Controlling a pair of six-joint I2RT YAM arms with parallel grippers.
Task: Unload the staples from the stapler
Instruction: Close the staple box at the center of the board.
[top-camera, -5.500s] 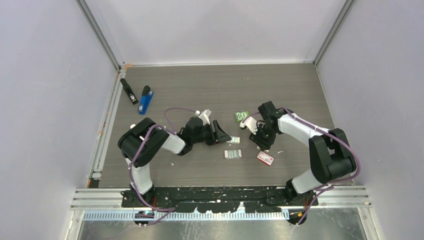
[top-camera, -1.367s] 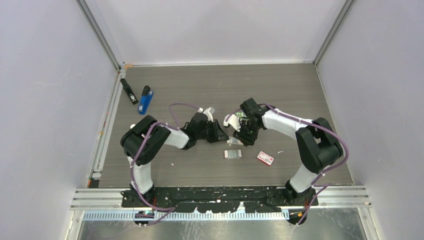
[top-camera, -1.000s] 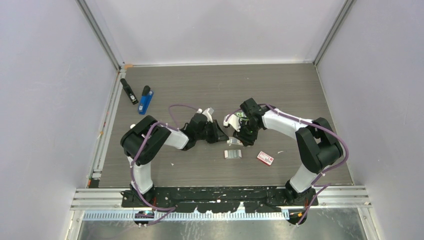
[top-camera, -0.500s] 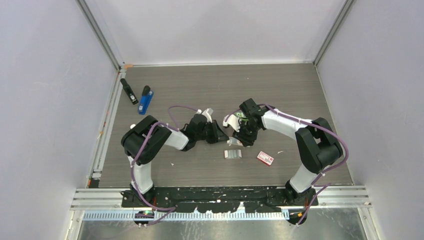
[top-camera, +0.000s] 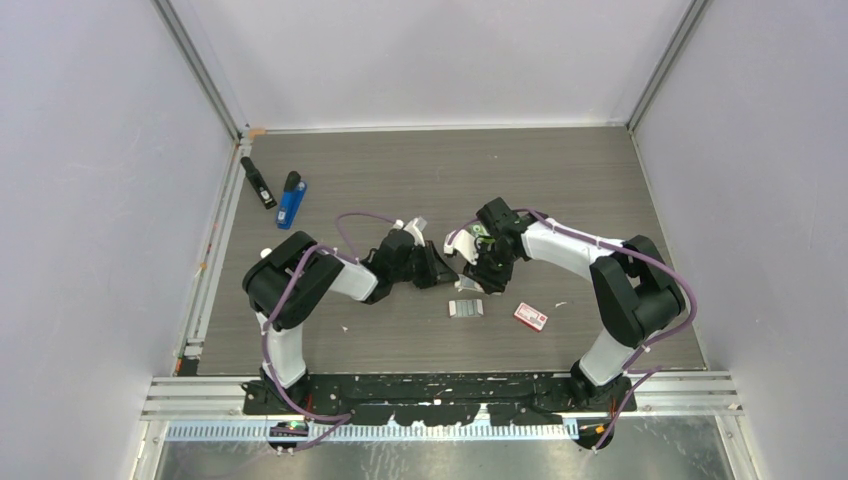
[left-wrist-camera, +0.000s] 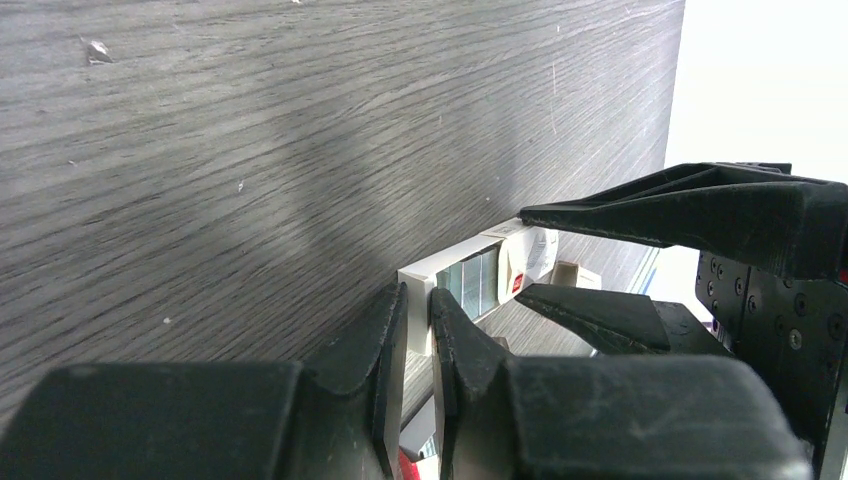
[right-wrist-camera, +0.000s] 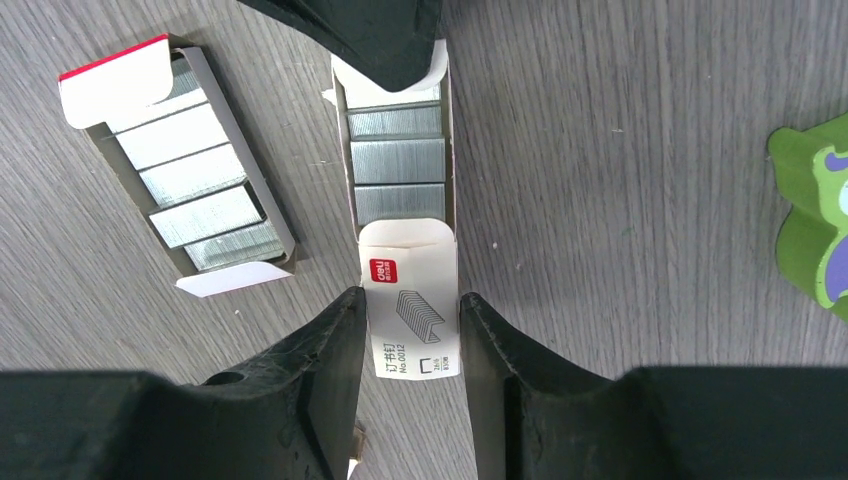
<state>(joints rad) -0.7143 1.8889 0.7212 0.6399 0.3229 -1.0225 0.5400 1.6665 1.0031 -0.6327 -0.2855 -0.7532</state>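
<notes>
A white staple box (right-wrist-camera: 400, 90) lies open on the table, with staples (right-wrist-camera: 398, 160) in silvery strips inside. My left gripper (left-wrist-camera: 417, 300) is shut on the box's end wall (left-wrist-camera: 415, 285). My right gripper (right-wrist-camera: 410, 300) is open and straddles the printed lid flap (right-wrist-camera: 412, 330) at the other end. Its left finger touches the flap edge, and a thin gap shows at the right finger. From above, the two grippers (top-camera: 445, 272) (top-camera: 478, 272) face each other across the box (top-camera: 466, 285). A black stapler (top-camera: 257, 183) and a blue stapler (top-camera: 291, 199) lie far left, away from both.
A second open box of staples (right-wrist-camera: 185, 170) lies just beside the first, seen from above as a box (top-camera: 465, 308) nearer the arms. A red-and-white box (top-camera: 531, 317) sits to the right. A green block (top-camera: 483, 231) lies just behind the right gripper.
The right arm has swung left from near the red-and-white box to the open staple box. Over the last second, both grippers have barely moved.
</notes>
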